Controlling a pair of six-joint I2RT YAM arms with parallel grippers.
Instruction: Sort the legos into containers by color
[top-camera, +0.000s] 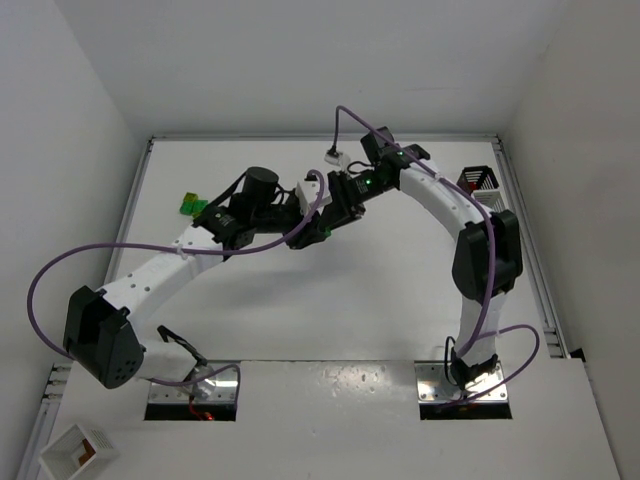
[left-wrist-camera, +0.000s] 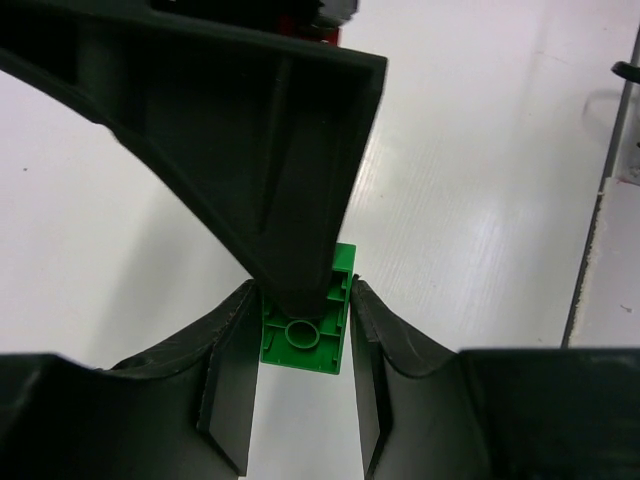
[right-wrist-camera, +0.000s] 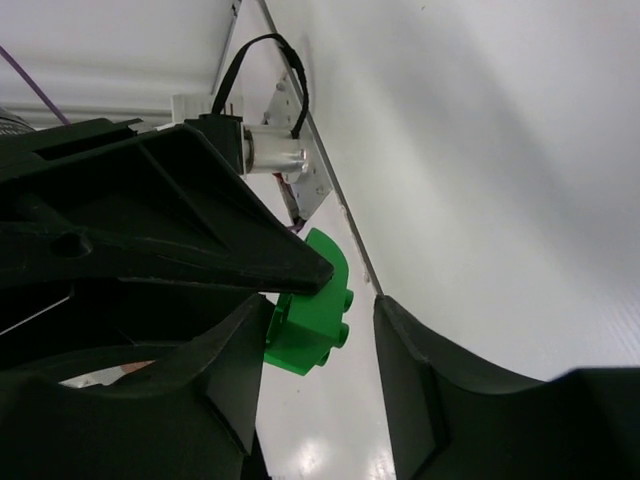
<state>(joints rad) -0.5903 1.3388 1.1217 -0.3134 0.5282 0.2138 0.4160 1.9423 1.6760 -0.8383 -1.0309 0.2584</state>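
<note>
My left claw (left-wrist-camera: 304, 305) is clamped on one green brick (left-wrist-camera: 300, 350), with a finger tight on each side of it. The brick is over the middle of the table (top-camera: 400, 290), where my two claws meet.

The brick's hollow bottom has one round ring inside, and it faces back at my left wrist. Its bumps point sideways. I cannot tell which way its long side runs.

My right claw (right-wrist-camera: 323, 310) is apart around this brick. One finger is against it. The other finger has a gap beside it, and the bumps point at that finger.

Now I count. There is one brick in my claws. A bunch of green bricks (top-camera: 190, 205) lies far to the left, too small to count. One black bin (top-camera: 478, 180) stands by the right edge, well apart from my claws. One white box (top-camera: 75, 450) sits at the near left corner.
</note>
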